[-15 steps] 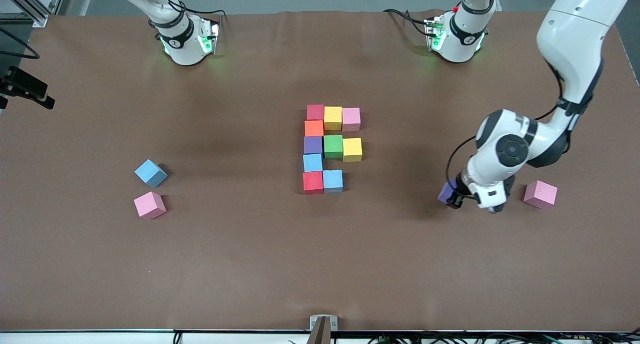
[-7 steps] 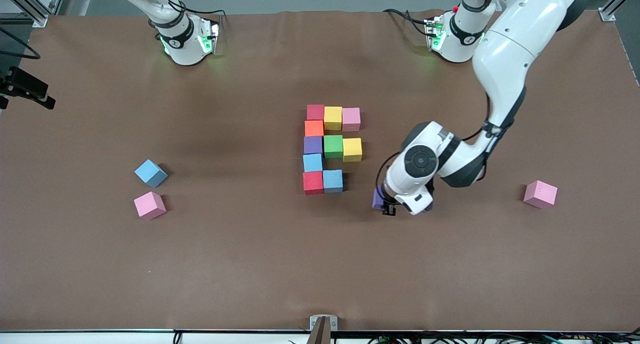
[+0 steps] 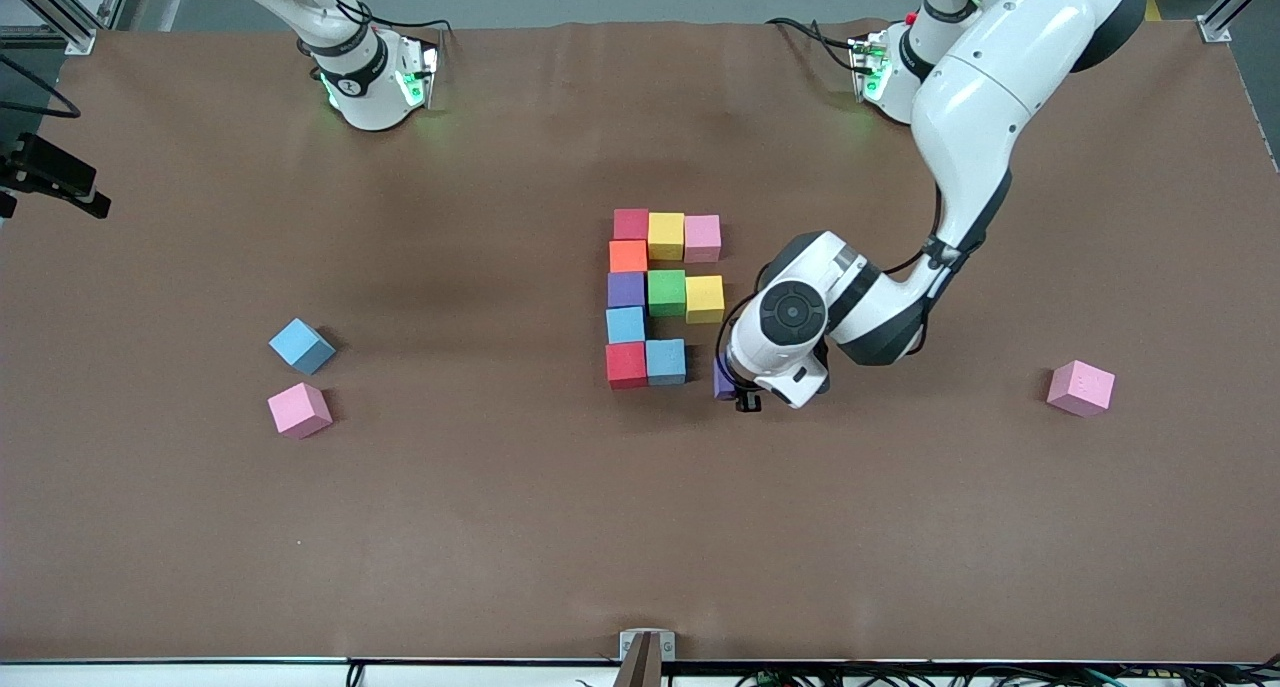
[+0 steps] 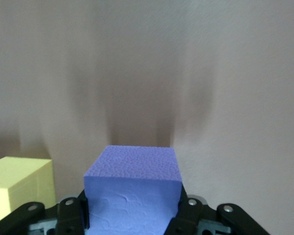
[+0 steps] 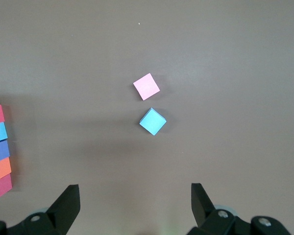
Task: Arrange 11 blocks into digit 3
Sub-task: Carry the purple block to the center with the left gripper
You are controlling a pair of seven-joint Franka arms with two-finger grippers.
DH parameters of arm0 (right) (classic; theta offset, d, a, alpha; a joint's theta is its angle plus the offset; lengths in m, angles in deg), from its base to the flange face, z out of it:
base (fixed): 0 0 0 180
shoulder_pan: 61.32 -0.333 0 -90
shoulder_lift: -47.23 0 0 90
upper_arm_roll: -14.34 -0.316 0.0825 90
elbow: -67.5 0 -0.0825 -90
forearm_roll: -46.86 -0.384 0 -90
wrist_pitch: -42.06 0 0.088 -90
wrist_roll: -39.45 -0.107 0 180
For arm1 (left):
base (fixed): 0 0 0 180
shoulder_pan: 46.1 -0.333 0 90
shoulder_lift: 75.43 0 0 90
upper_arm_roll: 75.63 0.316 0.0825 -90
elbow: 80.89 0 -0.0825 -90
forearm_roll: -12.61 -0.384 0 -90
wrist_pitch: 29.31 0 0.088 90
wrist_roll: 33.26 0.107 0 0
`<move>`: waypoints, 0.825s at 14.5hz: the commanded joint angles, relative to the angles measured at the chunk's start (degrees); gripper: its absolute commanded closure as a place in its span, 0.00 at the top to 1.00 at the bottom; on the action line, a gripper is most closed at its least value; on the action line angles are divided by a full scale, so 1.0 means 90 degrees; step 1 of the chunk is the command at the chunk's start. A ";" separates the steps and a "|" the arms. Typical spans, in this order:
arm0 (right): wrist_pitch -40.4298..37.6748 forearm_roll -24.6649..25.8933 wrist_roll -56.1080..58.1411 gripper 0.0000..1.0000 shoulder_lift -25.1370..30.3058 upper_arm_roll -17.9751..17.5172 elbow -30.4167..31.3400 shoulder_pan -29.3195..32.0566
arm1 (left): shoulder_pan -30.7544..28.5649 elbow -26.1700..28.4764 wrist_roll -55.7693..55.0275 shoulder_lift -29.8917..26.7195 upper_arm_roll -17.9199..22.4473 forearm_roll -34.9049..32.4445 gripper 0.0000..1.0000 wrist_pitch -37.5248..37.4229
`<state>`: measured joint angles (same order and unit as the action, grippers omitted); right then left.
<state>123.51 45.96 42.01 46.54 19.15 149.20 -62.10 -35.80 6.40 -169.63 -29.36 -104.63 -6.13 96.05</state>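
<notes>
The digit 3 so stands as a block figure mid-table: red (image 3: 630,224), yellow (image 3: 665,235) and pink (image 3: 702,237) blocks in one row, orange (image 3: 628,256), purple (image 3: 626,289), green (image 3: 666,292), yellow (image 3: 704,298), light blue (image 3: 625,324), red (image 3: 626,363) and light blue (image 3: 665,360). My left gripper (image 3: 737,395) is shut on a second purple block (image 3: 722,378), low over the cloth right beside that last light blue block. In the left wrist view the purple block (image 4: 132,186) fills the left gripper (image 4: 132,218), a yellow block (image 4: 19,183) beside it. My right gripper (image 5: 134,193) hangs open and empty.
Toward the right arm's end lie a loose light blue block (image 3: 301,345) and a pink block (image 3: 299,410), which the right wrist view shows as light blue (image 5: 152,121) and pink (image 5: 146,86). Another pink block (image 3: 1080,387) sits toward the left arm's end.
My left arm has carried the purple block from beside the lone pink block across to the figure's open end. The right arm has not moved.
</notes>
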 commanded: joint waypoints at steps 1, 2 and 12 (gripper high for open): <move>-0.0037 0.0022 0.0048 1.00 -0.0012 0.0003 -0.0024 -0.0031 | 0.0280 -0.0313 -0.0277 0.0261 0.0049 0.0061 0.23 -0.0120; -0.0046 0.0022 0.0058 1.00 -0.0012 0.0003 -0.0024 -0.0022 | 0.0367 -0.0342 -0.0336 0.0290 0.0116 0.0051 0.23 -0.0120; -0.0085 0.0022 0.0058 1.00 -0.0002 0.0013 -0.0034 -0.0002 | 0.1149 -0.0723 -0.0405 0.0427 0.0859 0.0294 0.25 -0.0111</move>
<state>123.47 45.96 42.03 46.54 19.21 149.19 -62.09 -26.30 2.30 -172.98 -26.73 -97.45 -5.02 95.64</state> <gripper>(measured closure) 0.000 0.396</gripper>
